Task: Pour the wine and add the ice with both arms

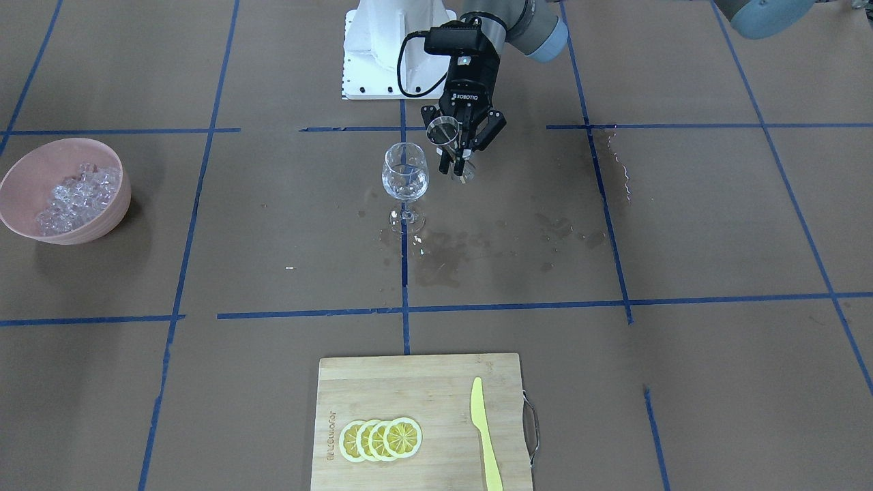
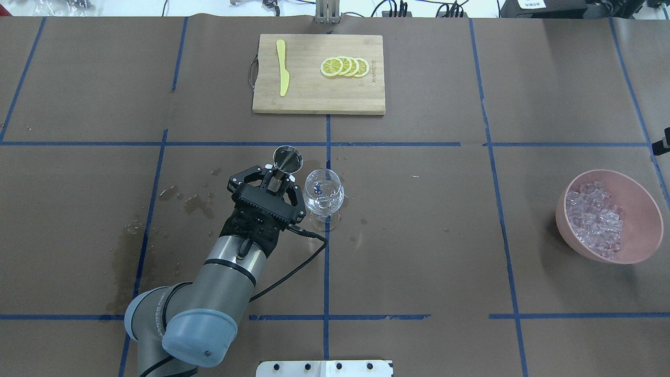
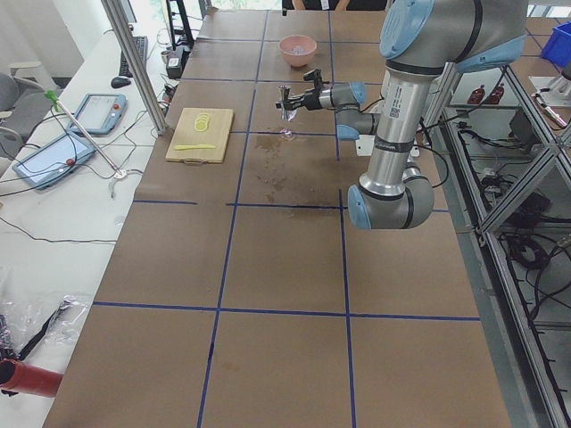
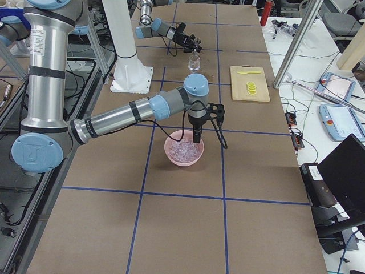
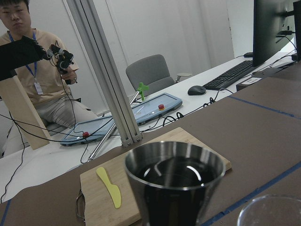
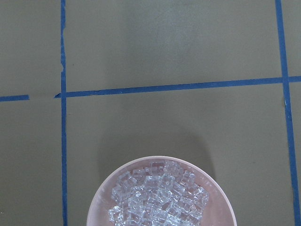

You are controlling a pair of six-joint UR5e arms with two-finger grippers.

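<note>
Watch the L gripper [image 2: 276, 179]: it's clamped on the waist of a steel jigger [image 2: 287, 158], just beside the wine glass [image 2: 324, 195] on the robot's left of it, rim not over the glass. If it swings in low you risk a knock, and a stemmed glass tips easily. Tilt too early and the pour lands outside the glass; the wet blotches [image 1: 443, 249] round the glass foot show the paper's soaked already. The wine I can't make out for sure; the jigger's inside looks glossy on the wrist cam, prob. liquid. R gripper [image 4: 197, 136] hangs above the pink bowl [image 2: 636, 256], well apart from the glass on the robot's right; it's wide open. The ice [image 2: 596, 217] is heaped in that bowl; cubes look slick and could drop en route. Count: 1 glass, 1 jigger, 1 bowl, cubes too many to count, 4 lemon slices [image 2: 345, 66], 1 yellow knife [image 2: 282, 68], 1 board [image 2: 314, 97] beyond the glass.
</note>
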